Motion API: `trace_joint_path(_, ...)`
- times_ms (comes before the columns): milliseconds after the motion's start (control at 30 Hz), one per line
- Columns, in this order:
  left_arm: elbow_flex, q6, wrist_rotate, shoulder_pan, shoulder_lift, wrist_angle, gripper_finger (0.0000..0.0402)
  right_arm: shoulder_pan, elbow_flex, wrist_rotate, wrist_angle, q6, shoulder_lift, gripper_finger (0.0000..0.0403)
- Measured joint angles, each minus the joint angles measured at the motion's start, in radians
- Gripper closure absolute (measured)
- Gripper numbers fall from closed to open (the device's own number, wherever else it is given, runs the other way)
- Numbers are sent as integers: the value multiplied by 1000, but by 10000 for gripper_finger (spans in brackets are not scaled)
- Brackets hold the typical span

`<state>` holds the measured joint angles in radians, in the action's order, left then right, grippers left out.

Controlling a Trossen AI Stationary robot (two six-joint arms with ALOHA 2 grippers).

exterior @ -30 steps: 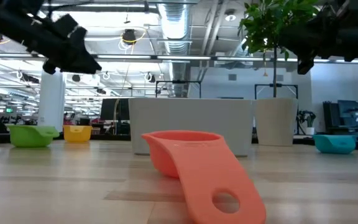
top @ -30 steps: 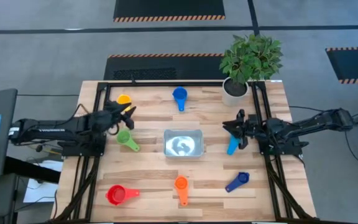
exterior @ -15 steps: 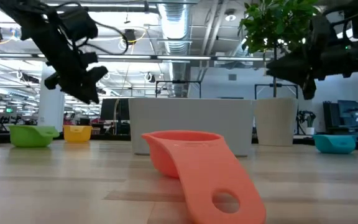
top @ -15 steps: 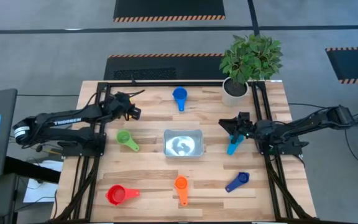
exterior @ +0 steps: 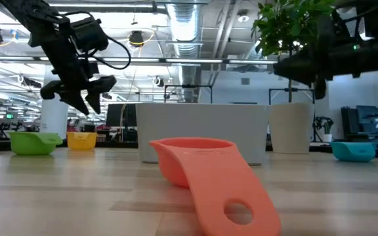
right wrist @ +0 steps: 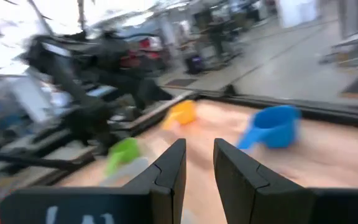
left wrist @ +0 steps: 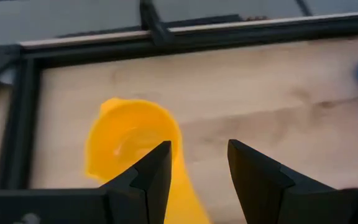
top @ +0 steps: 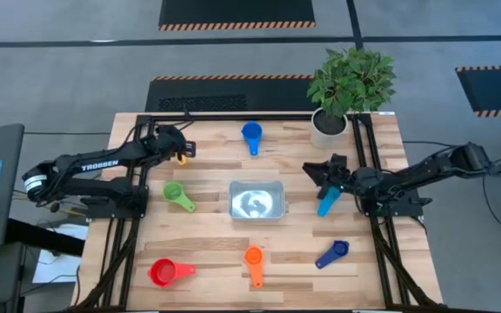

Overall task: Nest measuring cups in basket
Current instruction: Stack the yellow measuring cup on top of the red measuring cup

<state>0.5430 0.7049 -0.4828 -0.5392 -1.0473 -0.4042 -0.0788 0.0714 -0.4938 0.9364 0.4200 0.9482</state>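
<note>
1. Seven measuring cups lie scattered on the table (top: 207, 252) and none is in the basket (top: 256, 200) yet, so the nesting has not begun.
2. The left gripper (top: 178, 148) has come down lower over the last second, and now hangs just above the yellow cup (left wrist: 132, 140).
3. Its jaws stand apart with nothing between them; from the wrist, the yellow cup's handle runs down between the two fingers (left wrist: 148, 177), so I judge a pick-up is being lined up.
4. The right gripper (top: 327, 174) has crept a little toward the middle of the table and hovers over the light blue cup (top: 325, 203), which lies right of the basket.
5. Its fingers (right wrist: 166, 171) show a narrow gap and hold nothing.
6. The blue cup (top: 251, 135) sits at the far edge, the red cup (top: 165, 272), orange cup (top: 253, 259) and dark blue cup (top: 332, 254) along the near edge, all untouched.
7. The basket rests at the centre, well apart from both grippers.
8. To my eye both arms are each settling on a first cup, with the left one nearer to closing.
</note>
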Motion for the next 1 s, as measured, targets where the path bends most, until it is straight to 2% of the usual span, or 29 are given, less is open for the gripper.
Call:
trace_joint_path(100,0,-7,73,67,1,-15,255,0,33,51,-1,1,15,294)
trace_joint_path(300,6,88,103,310,45,-217,255,1,77,75,-48,-10,47,294)
trace_joint_path(433,78,108,113,430,73,-410,255,0,87,143,-86,-10,73,294)
trace_joint_path(533,133,109,138,509,75,-483,255,-1,87,159,-89,-10,89,294)
trace_joint_path(800,161,63,381,768,39,-423,255,0,87,158,-88,-52,99,294)
trace_joint_path(1000,161,123,470,966,-14,-424,255,-2,87,158,-102,-31,99,294)
